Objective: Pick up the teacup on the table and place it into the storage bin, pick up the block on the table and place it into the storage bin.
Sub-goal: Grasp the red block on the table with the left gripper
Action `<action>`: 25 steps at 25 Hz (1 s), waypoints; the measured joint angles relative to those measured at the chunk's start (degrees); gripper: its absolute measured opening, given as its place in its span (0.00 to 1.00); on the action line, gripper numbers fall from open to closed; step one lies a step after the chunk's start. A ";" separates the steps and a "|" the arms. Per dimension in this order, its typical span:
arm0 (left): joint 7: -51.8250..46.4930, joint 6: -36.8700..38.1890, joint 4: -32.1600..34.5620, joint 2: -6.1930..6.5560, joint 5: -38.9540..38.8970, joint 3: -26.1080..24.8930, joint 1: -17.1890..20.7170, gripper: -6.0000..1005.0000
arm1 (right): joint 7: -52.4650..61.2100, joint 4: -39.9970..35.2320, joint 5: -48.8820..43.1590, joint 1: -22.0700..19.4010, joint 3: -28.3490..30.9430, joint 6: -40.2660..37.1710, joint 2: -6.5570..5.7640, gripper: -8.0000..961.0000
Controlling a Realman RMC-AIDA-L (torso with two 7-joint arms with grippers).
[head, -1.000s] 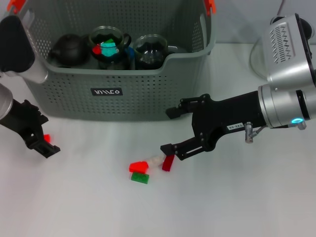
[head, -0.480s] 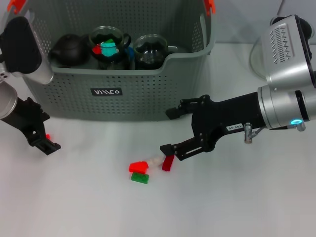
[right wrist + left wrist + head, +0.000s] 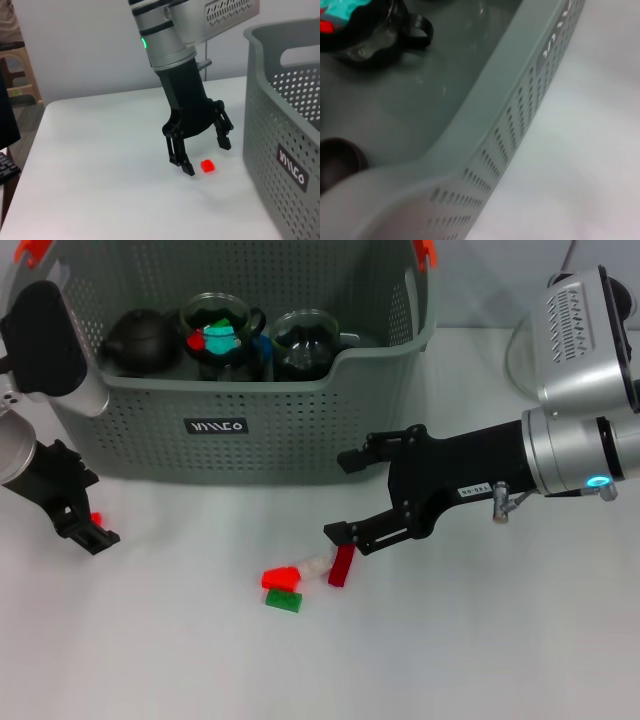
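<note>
well below open right tool [image 3: 345, 495]: dark red block [image 3: 342, 565].

1. We see the storage bin [image 3: 300, 430] in grey-green, its walls patterned with rows of small holes, orange clips at its top corners and a black label with pale lettering on its front.
2. The table [image 3: 480, 640] is plain white.
3. We count a bright red block [image 3: 281, 578] on a green block [image 3: 284, 601], a darker red block [image 3: 342, 565] and a small red cube [image 3: 207, 166].
4. Both the left gripper [image 3: 200, 150] and the right gripper [image 3: 345, 495] are black, on silver arms.
5. Inside the bin, the dark glass pot [image 3: 222, 335] holds teal and red pieces.
</note>
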 joint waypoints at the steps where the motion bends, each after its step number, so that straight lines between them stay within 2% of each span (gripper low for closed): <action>1: 0.00 -0.05 -0.11 0.03 0.01 0.04 -0.02 0.88 | 0.00 0.02 0.00 0.05 0.00 0.17 0.00 0.98; 9: -0.33 -0.54 -1.33 0.34 0.03 0.21 -0.04 0.87 | 0.00 0.13 0.08 0.13 0.00 0.87 0.00 0.98; 25: -1.03 -2.20 -2.44 0.06 0.03 0.22 0.62 0.87 | -0.46 0.82 0.18 0.06 0.00 1.04 0.00 0.98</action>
